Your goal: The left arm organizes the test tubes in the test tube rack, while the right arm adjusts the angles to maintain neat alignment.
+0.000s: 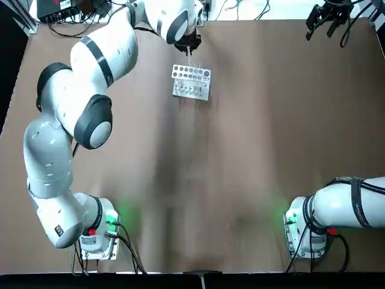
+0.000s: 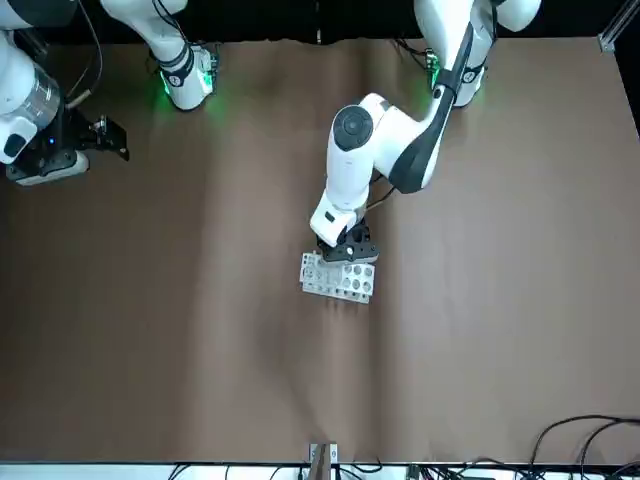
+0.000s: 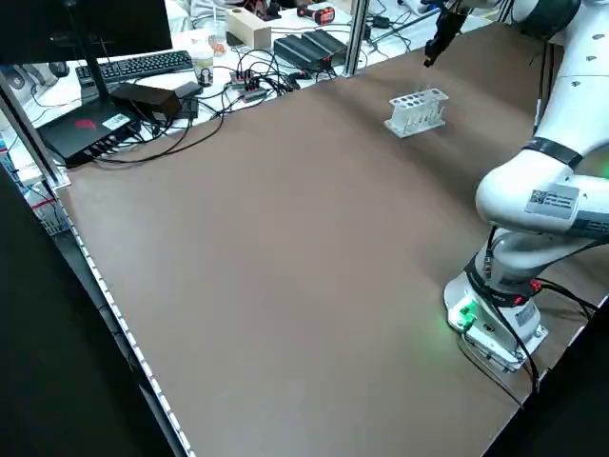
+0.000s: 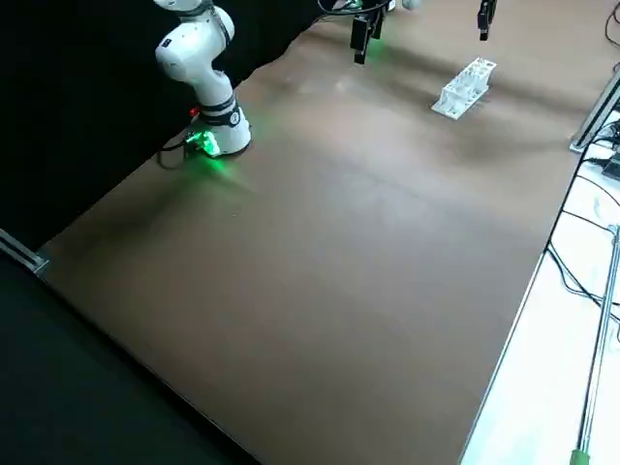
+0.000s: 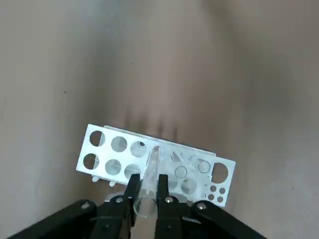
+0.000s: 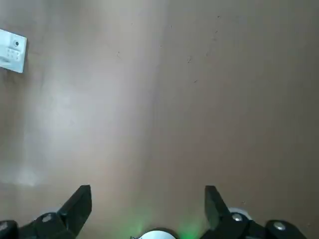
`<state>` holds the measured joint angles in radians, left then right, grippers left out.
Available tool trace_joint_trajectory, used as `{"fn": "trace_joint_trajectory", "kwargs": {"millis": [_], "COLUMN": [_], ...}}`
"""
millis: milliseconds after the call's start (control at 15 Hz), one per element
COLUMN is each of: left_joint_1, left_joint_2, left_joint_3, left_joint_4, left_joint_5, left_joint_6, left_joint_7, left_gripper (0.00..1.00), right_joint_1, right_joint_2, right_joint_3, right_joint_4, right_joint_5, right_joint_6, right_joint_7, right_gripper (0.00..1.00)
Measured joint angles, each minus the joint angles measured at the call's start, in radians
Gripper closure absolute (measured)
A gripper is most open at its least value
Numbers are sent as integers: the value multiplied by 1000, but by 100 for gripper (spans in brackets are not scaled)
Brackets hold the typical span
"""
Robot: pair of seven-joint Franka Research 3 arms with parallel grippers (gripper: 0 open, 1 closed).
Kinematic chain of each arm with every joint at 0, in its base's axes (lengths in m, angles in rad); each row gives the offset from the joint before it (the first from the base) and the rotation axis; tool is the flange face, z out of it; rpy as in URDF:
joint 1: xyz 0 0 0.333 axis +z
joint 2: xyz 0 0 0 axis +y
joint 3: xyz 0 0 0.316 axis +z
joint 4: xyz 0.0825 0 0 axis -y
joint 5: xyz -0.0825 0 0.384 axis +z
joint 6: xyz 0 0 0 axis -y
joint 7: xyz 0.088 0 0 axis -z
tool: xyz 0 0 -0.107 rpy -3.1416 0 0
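Nearest the lens, your left hand grips a clear test tube above the white rack, which stands on the counter with other tubes in its holes; your right hand, released, hovers well apart.

No readable text, brand, number or sign. Marks seen, none legible: a pale label with a square code and tiny print on the left arm's white link; a dark label farther along the same arm; a small dark patch near its base, top view. Left side view: a white sticker on the black box by the monitor, print too small to tell. Print on the cup likewise too small.
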<state>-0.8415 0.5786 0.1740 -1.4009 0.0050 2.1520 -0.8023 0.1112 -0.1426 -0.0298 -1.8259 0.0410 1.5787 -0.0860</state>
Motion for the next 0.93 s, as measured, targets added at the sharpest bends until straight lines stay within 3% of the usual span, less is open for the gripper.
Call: {"fn": "trace_joint_trajectory", "kwargs": {"millis": [933], "left_joint_1": [1], "left_joint_2": [21], "left_joint_3": [0], "left_joint_4": [0], "left_joint_5": [0], "left_joint_6": [50], "left_joint_7": [0], "left_gripper": [82], "right_joint_1": [0], "right_joint_2": [0], "right_joint_3": [0], "right_joint_4": [0], "right_joint_5": [0], "right_joint_6": [0], "right_joint_7": [0], "right_gripper": [0]}}
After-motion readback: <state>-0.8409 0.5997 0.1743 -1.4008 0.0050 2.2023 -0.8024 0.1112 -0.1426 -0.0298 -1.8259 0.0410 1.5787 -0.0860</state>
